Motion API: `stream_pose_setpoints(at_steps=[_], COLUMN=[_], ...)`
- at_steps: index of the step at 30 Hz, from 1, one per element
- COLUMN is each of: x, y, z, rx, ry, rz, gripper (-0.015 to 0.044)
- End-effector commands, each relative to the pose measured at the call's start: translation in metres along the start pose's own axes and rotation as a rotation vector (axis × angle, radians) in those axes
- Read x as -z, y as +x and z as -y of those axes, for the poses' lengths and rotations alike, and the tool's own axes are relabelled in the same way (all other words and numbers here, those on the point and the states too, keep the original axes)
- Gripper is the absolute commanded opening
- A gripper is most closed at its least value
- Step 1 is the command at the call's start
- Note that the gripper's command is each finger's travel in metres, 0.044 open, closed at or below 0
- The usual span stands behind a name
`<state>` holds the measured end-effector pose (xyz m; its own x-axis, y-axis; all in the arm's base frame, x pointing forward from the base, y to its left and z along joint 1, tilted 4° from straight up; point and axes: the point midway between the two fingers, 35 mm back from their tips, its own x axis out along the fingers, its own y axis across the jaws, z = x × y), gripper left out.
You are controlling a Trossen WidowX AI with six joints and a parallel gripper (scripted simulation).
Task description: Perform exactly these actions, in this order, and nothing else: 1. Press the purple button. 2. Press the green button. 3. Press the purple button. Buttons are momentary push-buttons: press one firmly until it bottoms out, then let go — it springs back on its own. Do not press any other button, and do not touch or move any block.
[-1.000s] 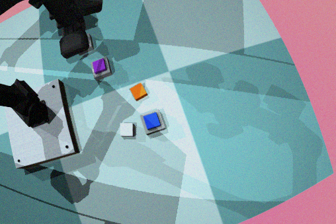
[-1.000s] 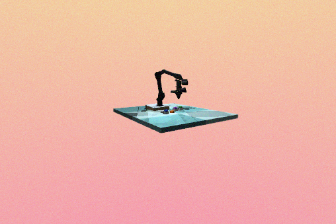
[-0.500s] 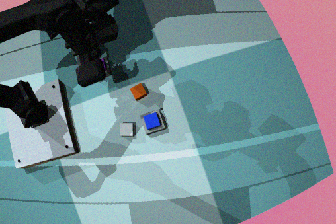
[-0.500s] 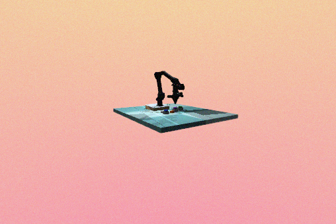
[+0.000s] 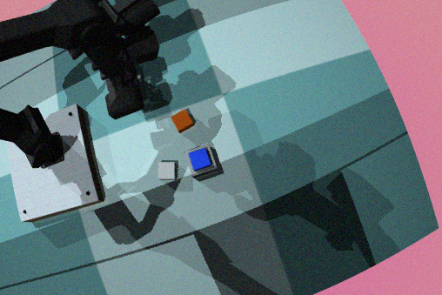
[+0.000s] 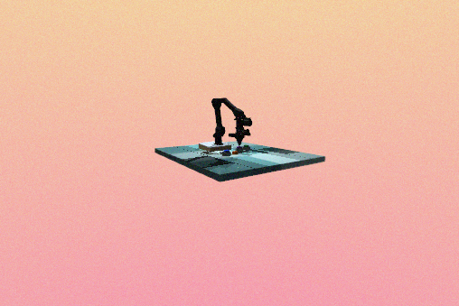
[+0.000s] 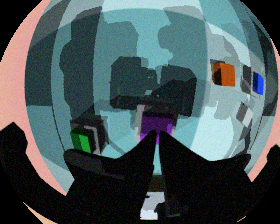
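My gripper is shut and empty, pointing down. Its fingertips are right over the purple button and overlap the near part of its cap in the wrist view. In the exterior view the tips are at or just above the button; whether they touch it, or whether the cap is pushed down, I cannot tell. The green button stands to the left of the fingers in the wrist view. In the top view the arm hides the purple and green buttons and the fingertips.
A blue button, an orange block and a light grey block stand to the right of the purple button in the wrist view. The arm's white base plate is at the left in the top view.
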<state>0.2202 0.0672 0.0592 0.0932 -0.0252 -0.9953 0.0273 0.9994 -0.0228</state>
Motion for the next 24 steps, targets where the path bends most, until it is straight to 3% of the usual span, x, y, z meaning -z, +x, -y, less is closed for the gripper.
stream_pose_setpoints(at_steps=[1,24], x=[0.003,0.003], y=[0.008,0.02], z=[0.0,0.001], rx=[0.0,0.0], ry=[-0.006,-0.006], rz=[-0.01,-0.01], gripper=[0.002,0.002])
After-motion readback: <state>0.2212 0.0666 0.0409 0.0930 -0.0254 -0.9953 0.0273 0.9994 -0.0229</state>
